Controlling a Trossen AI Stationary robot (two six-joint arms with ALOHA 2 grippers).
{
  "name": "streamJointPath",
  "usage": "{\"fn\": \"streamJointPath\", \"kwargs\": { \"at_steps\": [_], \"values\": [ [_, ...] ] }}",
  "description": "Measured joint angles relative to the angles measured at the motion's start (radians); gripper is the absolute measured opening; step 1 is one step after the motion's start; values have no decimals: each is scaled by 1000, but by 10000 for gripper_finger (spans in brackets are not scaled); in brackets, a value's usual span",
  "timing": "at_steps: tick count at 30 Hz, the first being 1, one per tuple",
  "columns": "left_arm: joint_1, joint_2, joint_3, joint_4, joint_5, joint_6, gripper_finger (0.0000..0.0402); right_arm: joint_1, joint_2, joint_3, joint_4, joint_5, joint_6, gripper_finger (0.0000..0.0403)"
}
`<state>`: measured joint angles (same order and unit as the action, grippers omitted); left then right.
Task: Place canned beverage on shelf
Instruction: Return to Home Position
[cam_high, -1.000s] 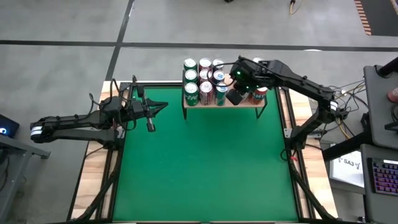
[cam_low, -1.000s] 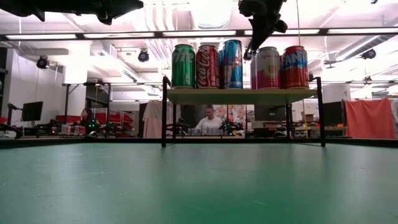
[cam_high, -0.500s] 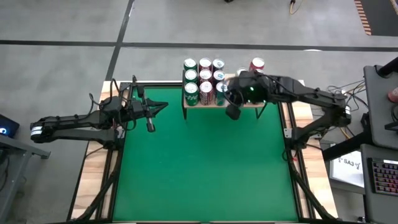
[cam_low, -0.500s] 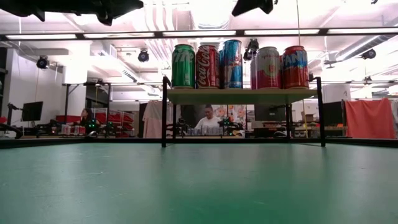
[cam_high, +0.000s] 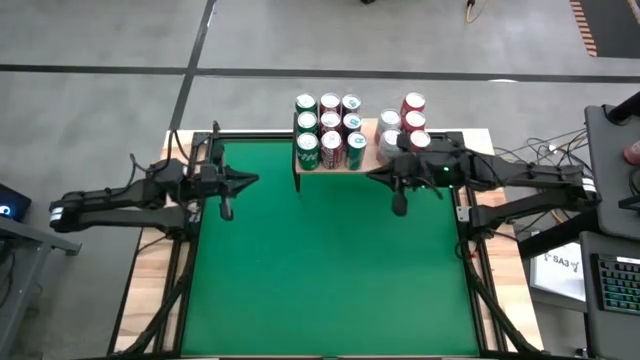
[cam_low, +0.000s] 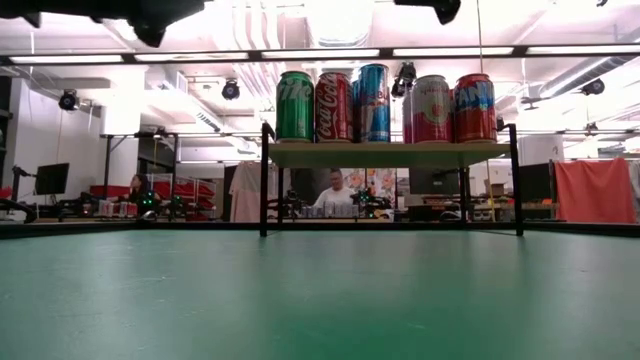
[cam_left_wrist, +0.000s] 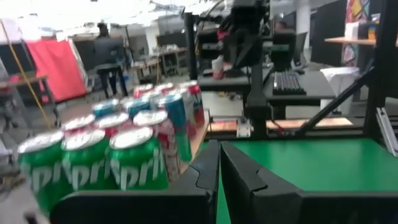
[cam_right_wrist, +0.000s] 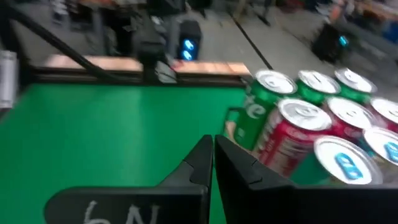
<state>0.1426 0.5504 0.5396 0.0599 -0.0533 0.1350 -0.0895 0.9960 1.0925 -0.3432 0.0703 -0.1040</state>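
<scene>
Hovering just before the shelf (cam_high: 371, 148), the right hand (cam_high: 372, 173) is closed and empty; left hand (cam_high: 252, 180) too.

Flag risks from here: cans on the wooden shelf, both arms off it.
1. The right gripper, shut, hangs by the front edge of the light wooden shelf on black legs. A dip or sideways swing could clip the front row.
2. The green, red and blue soda cans stand packed tight, so one knock may topple several.
The left gripper, shut, is well aside.
</scene>
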Motion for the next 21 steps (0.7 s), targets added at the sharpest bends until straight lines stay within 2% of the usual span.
{"fn": "streamJointPath", "kwargs": {
  "at_steps": [2, 6, 11, 18, 21],
  "values": [
    [0, -45, 0, -73, -2, -18, 0, 0, -48, -64, 59, -45, -13, 9],
    [0, -133, -13, -160, 17, -52, 0, 0, -139, -188, 137, -53, -12, 9],
    [0, -248, -91, -161, 116, -55, 0, 0, -239, -329, 222, -53, 6, 9],
    [0, -444, -214, -162, 119, -92, 0, 0, -350, -428, 245, -55, 33, 9],
    [0, -537, -252, -164, 119, -93, 0, -2, -388, -473, 290, -92, 31, 9]
  ]
}}
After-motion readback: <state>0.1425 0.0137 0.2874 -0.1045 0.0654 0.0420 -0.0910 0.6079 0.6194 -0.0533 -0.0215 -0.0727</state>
